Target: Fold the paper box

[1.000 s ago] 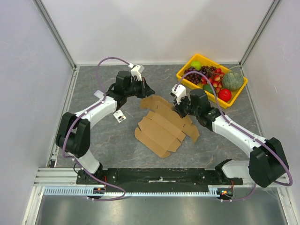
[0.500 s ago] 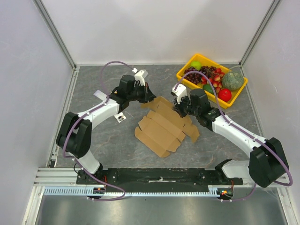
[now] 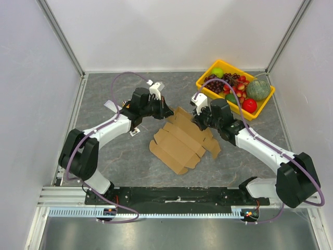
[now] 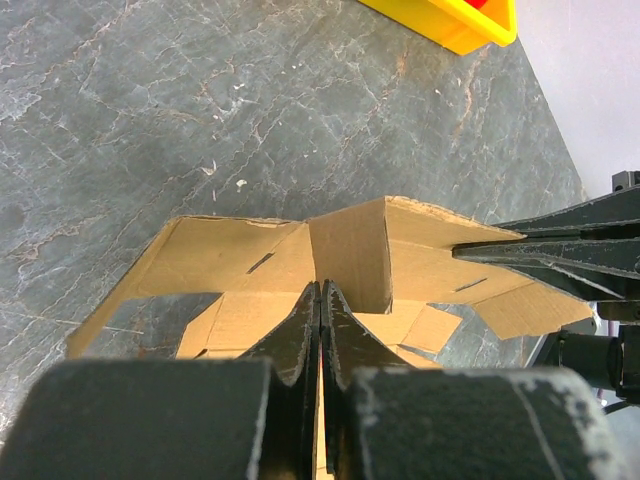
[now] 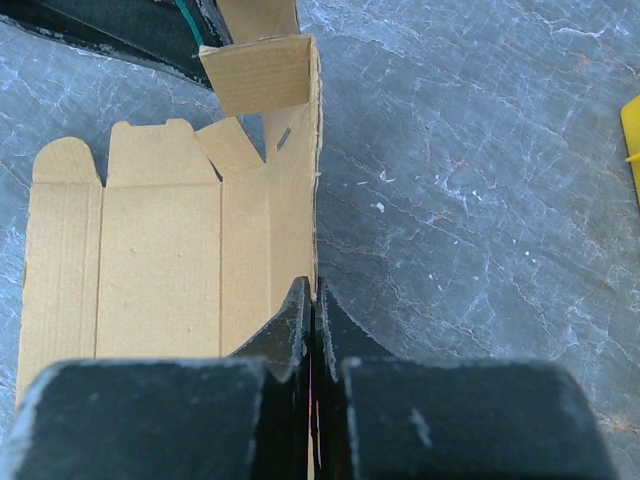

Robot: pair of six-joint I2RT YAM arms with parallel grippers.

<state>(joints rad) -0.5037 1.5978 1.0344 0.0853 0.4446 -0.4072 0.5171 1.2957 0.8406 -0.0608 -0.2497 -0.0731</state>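
Between my two arms, paper box (image 3: 182,140): lies on the worktop (image 3: 119,156), mostly flat and unfolded, well apart from the yellow fruit tray (image 3: 206,73).
Change, left arm: over the last second it has swung in from the back left. The left end effector (image 3: 167,110) now sits at the far left corner of the cardboard, where a second ago it was already at the end flap.
Change, right arm: none seen. The right end effector (image 3: 197,120) has held its place at the far right edge.
Left end effector state: jaws pressed fully together, nothing visibly gripped. The tips point at a small end flap (image 4: 350,250) standing upright just ahead.
Right end effector state: jaws likewise together. The sheet's edge runs straight to the tips, and I cannot tell whether a sliver is nipped.
Sheet itself: the far left end flap has been folded inward.
Meaning for task: approach done, folding barely begun. My reading is that the left tips are placed to push or tuck the raised flap while the right steadies the side.
Risk: closed tips may slide the light sheet instead of creasing it.
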